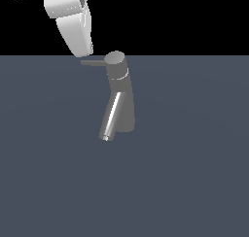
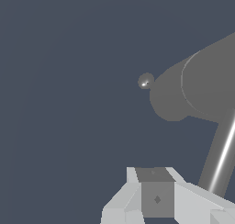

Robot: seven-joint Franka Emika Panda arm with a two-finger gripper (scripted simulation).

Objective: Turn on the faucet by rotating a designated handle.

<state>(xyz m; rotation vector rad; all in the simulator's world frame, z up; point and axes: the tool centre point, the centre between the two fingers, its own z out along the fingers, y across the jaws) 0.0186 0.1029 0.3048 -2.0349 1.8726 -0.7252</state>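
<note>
I judge the handle (image 1: 92, 63), a thin rigid metal rod projecting from the faucet (image 1: 120, 93) cap beside my gripper (image 1: 86, 53), best pushed near its free end; finger state indeterminate.

Flat, even, dim light covers the grey floor (image 1: 194, 182), with no cast shadows visible. A bright glare streak runs along the faucet (image 1: 120, 93) spout in both views. Edges look sharp though slightly jagged; the light's source is perhaps overhead.
</note>
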